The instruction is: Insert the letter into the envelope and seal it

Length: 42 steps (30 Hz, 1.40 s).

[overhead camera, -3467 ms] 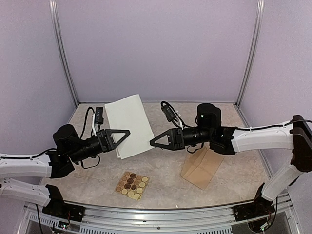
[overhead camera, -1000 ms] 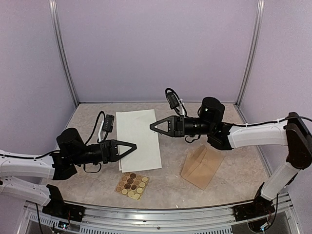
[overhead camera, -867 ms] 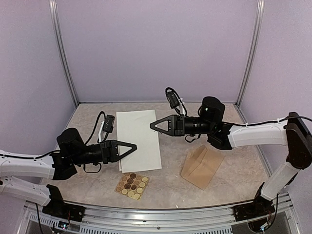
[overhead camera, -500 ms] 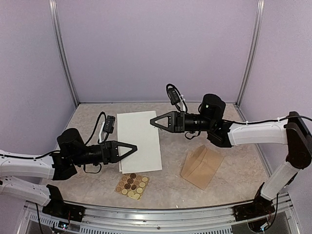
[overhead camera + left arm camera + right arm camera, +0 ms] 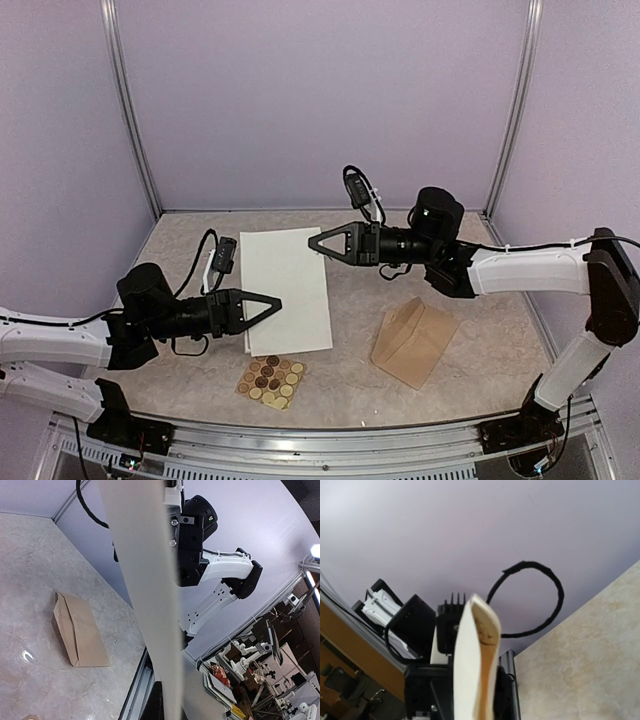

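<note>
The letter is a white sheet held well above the table between both arms, plain back up. My left gripper is shut on its near left edge. My right gripper is shut on its far right corner. The left wrist view shows the letter edge-on as a pale band running up from the jaws. In the right wrist view the letter curls between the fingers, its cream inner face with dark border showing. The tan envelope lies flat to the right, also seen as the envelope from the left wrist.
A small tan sheet of round stickers lies near the front edge, below the letter. Purple walls with metal posts close in the table on three sides. A metal rail runs along the near edge.
My right gripper has lifted a little up and back, raising the letter's far right corner. The left arm has moved a little toward the near edge and down; the envelope has not moved.
</note>
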Available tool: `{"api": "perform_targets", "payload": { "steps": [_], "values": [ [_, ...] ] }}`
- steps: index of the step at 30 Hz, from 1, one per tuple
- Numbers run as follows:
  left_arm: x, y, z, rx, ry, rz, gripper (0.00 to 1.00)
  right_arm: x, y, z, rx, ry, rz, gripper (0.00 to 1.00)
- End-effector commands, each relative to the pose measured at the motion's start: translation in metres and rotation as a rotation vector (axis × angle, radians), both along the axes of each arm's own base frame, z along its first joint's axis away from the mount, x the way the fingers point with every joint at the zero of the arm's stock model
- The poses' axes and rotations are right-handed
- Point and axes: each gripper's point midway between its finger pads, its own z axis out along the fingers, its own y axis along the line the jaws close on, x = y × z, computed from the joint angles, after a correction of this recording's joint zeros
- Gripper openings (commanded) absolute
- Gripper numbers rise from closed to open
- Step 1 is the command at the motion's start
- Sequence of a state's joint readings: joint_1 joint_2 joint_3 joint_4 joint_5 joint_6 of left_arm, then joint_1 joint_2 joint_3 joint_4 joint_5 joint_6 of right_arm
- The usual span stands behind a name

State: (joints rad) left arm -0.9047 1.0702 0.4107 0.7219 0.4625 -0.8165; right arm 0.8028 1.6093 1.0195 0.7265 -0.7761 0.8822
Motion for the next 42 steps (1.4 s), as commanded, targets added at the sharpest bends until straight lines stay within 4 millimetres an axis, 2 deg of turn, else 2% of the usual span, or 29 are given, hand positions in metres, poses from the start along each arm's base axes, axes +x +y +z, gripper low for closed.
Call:
{"api": "perform_targets", "payload": {
  "steps": [1,2,5,20,24,25,27,30,34,37,39,42],
  "values": [
    [-0.01,-0.002,0.004,0.004,-0.019,-0.045,0.0,0.016,-0.007,0.022,0.046,-0.049,-0.06,0.05],
    [-0.011,-0.002,0.003,0.006,-0.018,-0.047,0.0,0.017,-0.008,0.022,0.046,-0.049,-0.061,0.08],
    [-0.011,-0.002,0.003,0.006,-0.017,-0.048,0.0,0.016,-0.008,0.025,0.051,-0.058,-0.059,0.0],
    [-0.01,-0.004,-0.005,0.027,-0.004,-0.044,0.01,0.016,-0.012,0.036,0.062,-0.096,-0.058,0.0],
    [0.007,0.0,-0.01,0.115,-0.022,0.053,0.57,0.01,-0.013,0.03,-0.004,-0.141,-0.037,0.0],
    [0.012,0.003,-0.009,0.144,-0.033,0.083,0.67,0.007,-0.013,0.028,-0.023,-0.153,-0.022,0.0],
    [0.026,0.013,-0.014,0.237,-0.038,0.157,0.79,0.0,-0.016,0.022,-0.072,-0.171,0.002,0.0],
    [0.047,0.037,-0.006,0.33,-0.082,0.289,0.87,-0.009,-0.022,0.013,-0.15,-0.204,0.022,0.0],
    [0.06,0.059,0.02,0.402,-0.201,0.364,0.92,-0.021,-0.032,-0.003,-0.241,-0.211,0.06,0.0],
    [0.057,0.051,0.04,0.435,-0.273,0.301,0.93,-0.03,-0.034,-0.013,-0.287,-0.209,0.095,0.0],
    [0.052,0.036,0.044,0.459,-0.294,0.222,0.93,-0.036,-0.034,-0.017,-0.306,-0.211,0.115,0.0],
    [0.04,0.008,0.04,0.495,-0.306,0.093,0.94,-0.045,-0.031,-0.021,-0.319,-0.215,0.151,0.0]
  ]
}}
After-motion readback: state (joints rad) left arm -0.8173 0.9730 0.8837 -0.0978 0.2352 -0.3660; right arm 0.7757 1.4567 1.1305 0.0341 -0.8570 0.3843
